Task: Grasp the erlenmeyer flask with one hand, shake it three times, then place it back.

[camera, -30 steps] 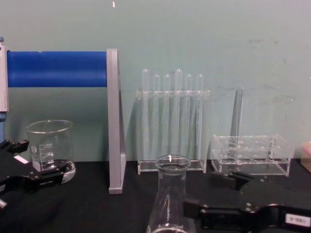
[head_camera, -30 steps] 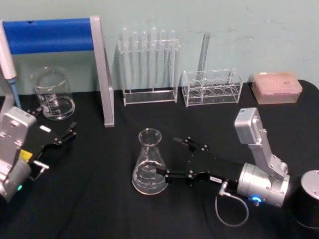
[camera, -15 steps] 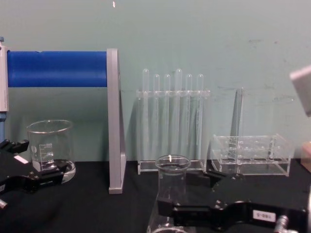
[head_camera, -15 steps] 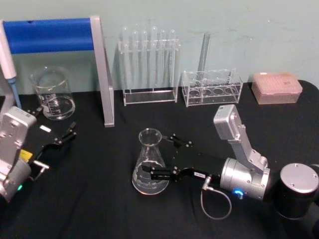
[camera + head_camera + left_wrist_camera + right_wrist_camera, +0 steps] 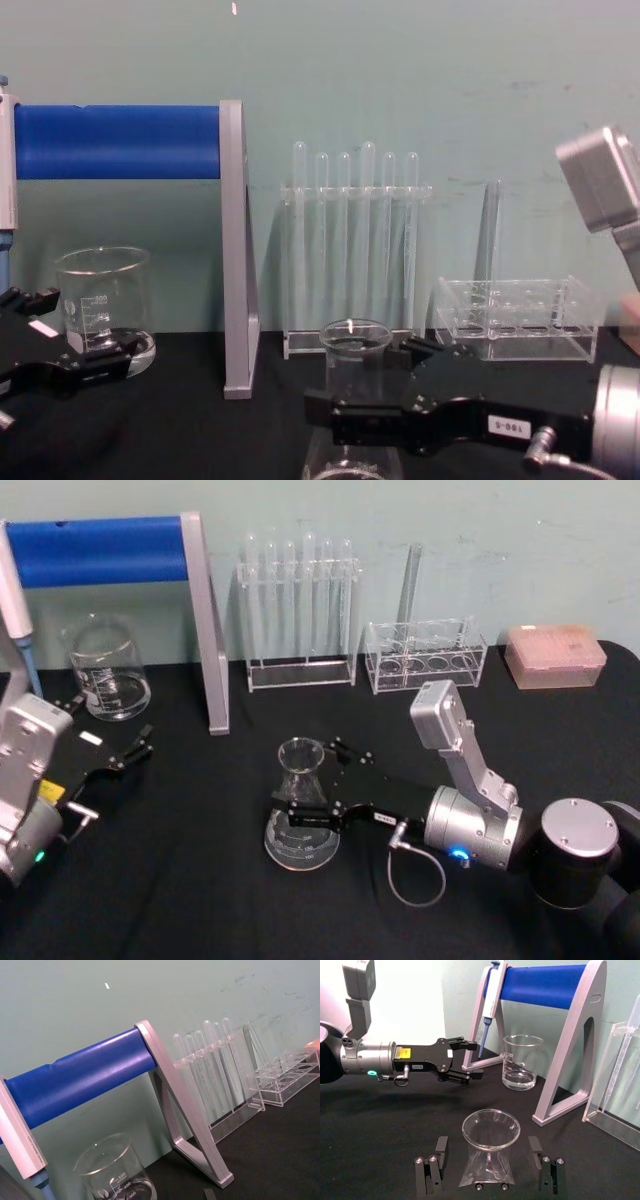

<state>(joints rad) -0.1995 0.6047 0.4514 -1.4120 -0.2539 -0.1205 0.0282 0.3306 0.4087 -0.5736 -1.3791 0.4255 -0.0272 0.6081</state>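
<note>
Your right gripper (image 5: 306, 778) has slid further left than half a second ago; its fingers now stand apart on either side of the flask (image 5: 300, 835), whose neck is unclamped. The flask stands upright, centre-near on the table (image 5: 200, 890). The left gripper (image 5: 472, 1059) sits far left, fingers spread, by the beaker (image 5: 105, 670). The right gripper's white label (image 5: 505, 426) seems to read 180-5.

Lab (test tubes (image 5: 300, 590), glass beaker (image 5: 105, 670))

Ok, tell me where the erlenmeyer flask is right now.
In the head view the erlenmeyer flask stands near the middle of the black table, in front of the test tube rack, between the open fingers of the right gripper.
</note>
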